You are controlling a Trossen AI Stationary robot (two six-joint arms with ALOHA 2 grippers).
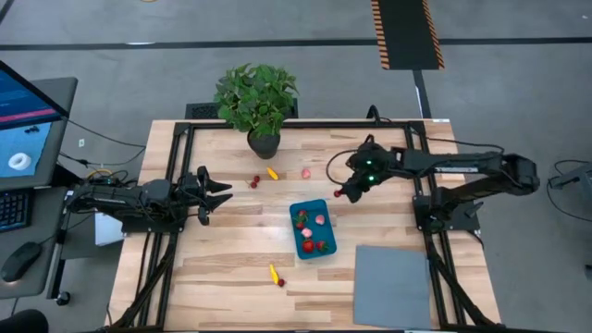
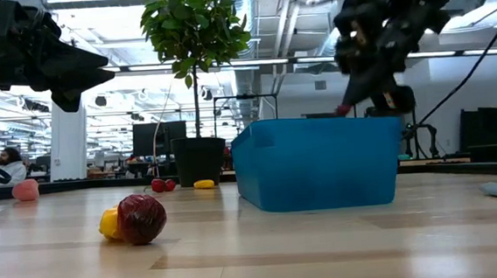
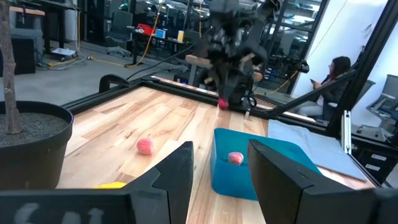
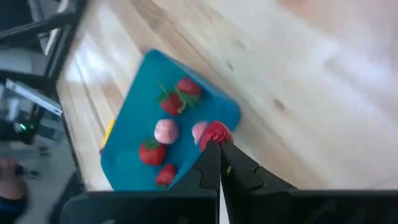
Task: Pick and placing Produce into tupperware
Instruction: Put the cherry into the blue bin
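The desk [image 1: 231, 250] is a pale, planked butcher-block slab with visible grain, framed by dark metal rails, and it carries a flat grey mat [image 1: 392, 285] at one near corner and a leafy potted plant [image 1: 258, 104] in a round dark pot at the far edge. Near the middle sits the tupperware [image 1: 311, 229], a shallow teal-blue plastic tub with rounded corners and smooth walls, already holding several small red strawberry-like pieces and a couple of pale pink ones. The right tool [image 1: 344, 191] hangs in the air just beyond the tub's far corner, its fingers pinched narrow on a small red piece [image 4: 215, 132], so the step in hand looks like the carry: the piece is lifted and nearly over the tub. The next move calls for a short shift inward until the piece is above the tub's floor, then opening to drop it clear of the rim. The left tool [image 1: 215, 192] waits above the desk's left side, fingers partly open and holding nothing. The remaining produce lies loose on the wood: a dark red rounded piece touching a yellow one [image 1: 276, 275] near the front edge, a yellow piece [image 1: 272, 172] and small red pieces [image 1: 254, 182] near the plant pot, and a round matte pink piece [image 1: 306, 172] beside them.
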